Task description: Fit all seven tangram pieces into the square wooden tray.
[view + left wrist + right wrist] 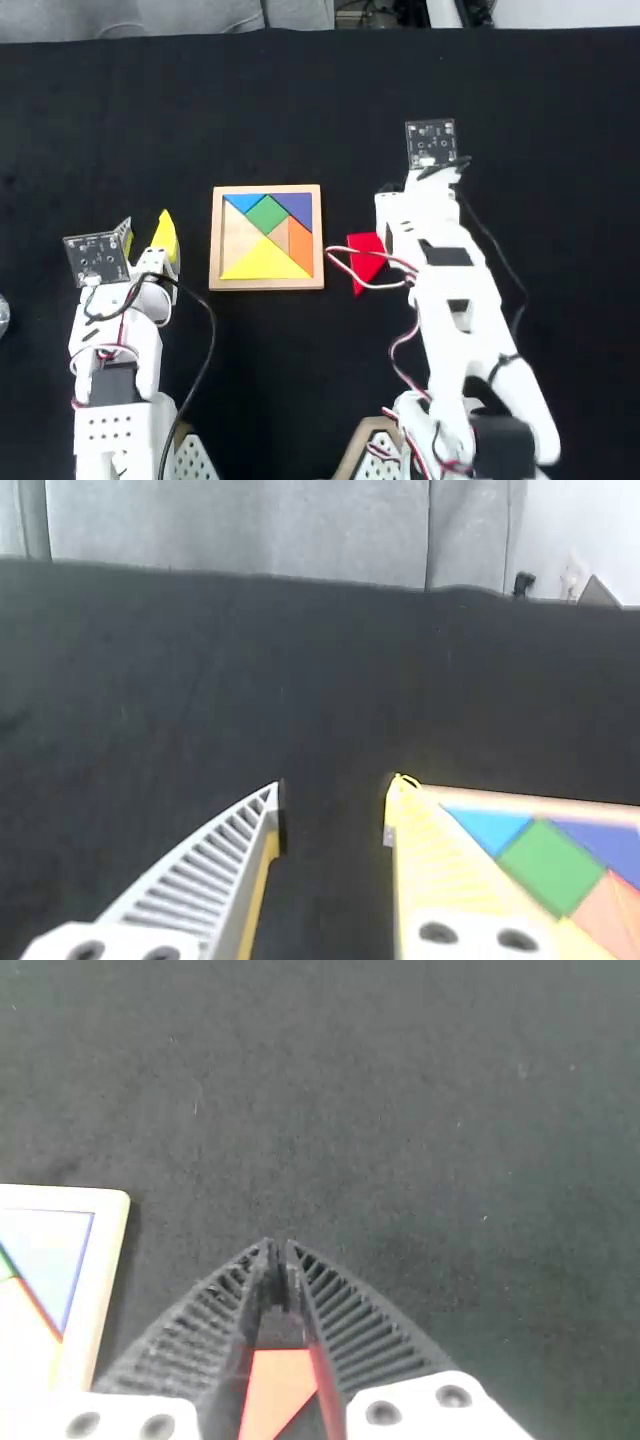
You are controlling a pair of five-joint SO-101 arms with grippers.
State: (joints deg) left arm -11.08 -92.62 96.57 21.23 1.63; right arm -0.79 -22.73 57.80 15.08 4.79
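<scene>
The square wooden tray [266, 284] lies mid-table holding blue, green, purple, orange and yellow pieces, with bare wood showing in its left part. A red piece [365, 258] sits just right of the tray, beside the right arm. Seen from the right wrist, my right gripper [276, 1256] is shut on nothing, above the red piece [275, 1385] and black cloth with the tray's corner [105, 1222] off to one side. My left gripper [165, 232] hangs left of the tray. It stands open [333, 815] with nothing between its fingers, and the tray [560, 810] is close beside one finger.
Black cloth covers the whole table. The right arm's white body [460, 310] and its cables run along the right side, near the red piece. A grey wall lies behind the table's far edge [300, 575].
</scene>
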